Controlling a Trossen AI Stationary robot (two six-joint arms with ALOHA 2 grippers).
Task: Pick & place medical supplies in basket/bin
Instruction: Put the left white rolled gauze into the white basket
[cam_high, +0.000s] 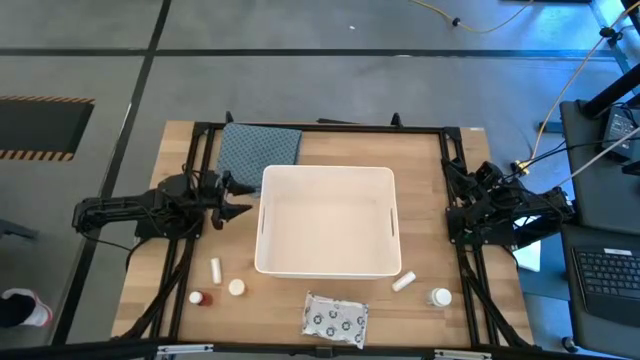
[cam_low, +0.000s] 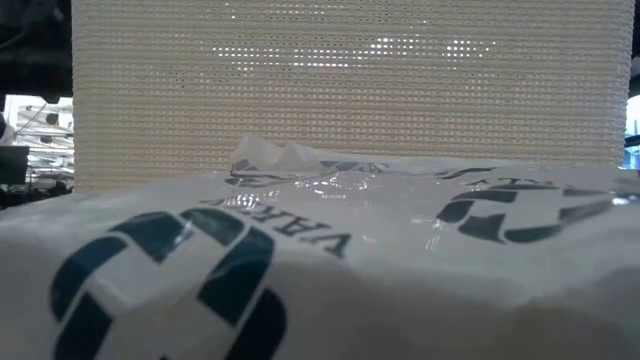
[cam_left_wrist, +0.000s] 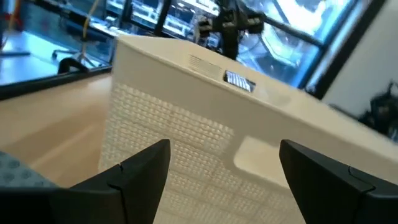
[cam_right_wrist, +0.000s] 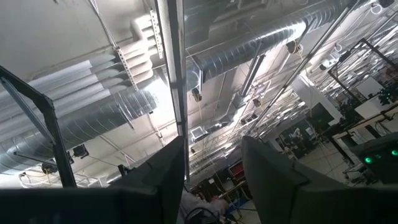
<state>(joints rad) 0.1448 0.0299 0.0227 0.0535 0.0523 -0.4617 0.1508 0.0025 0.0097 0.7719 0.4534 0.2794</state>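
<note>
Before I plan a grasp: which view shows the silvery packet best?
The high view: the whole packet lies flat on the table, at the front edge, apart from the white bin. The low view shows only its wrinkled printed surface, too close, filling the lower half of the frame. Neither wrist view shows it.

White bin (cam_high: 327, 225), dark-dotted silvery packet (cam_high: 335, 319)
</note>
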